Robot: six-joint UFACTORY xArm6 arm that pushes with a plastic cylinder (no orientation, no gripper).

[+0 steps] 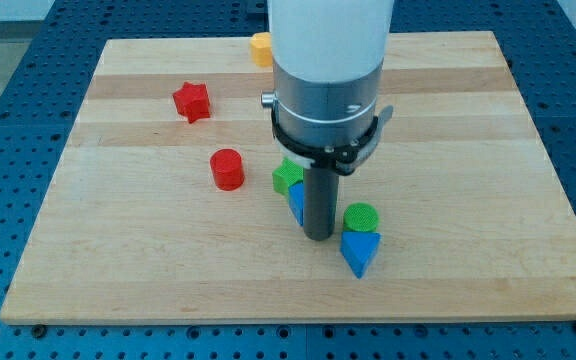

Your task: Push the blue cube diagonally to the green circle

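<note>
My tip (318, 236) rests on the wooden board just right of the blue cube (296, 203), which is mostly hidden behind the rod; only its left edge shows. The green circle (361, 217) lies right of the tip, a short gap away. A blue triangular block (360, 251) sits directly below the green circle, touching it. A green block (287, 177) of unclear shape sits just above the blue cube, partly hidden by the arm.
A red cylinder (226, 169) stands left of the green block. A red star (192, 101) lies at the upper left. A yellow block (260, 48) sits near the board's top edge (168, 42), partly hidden by the arm.
</note>
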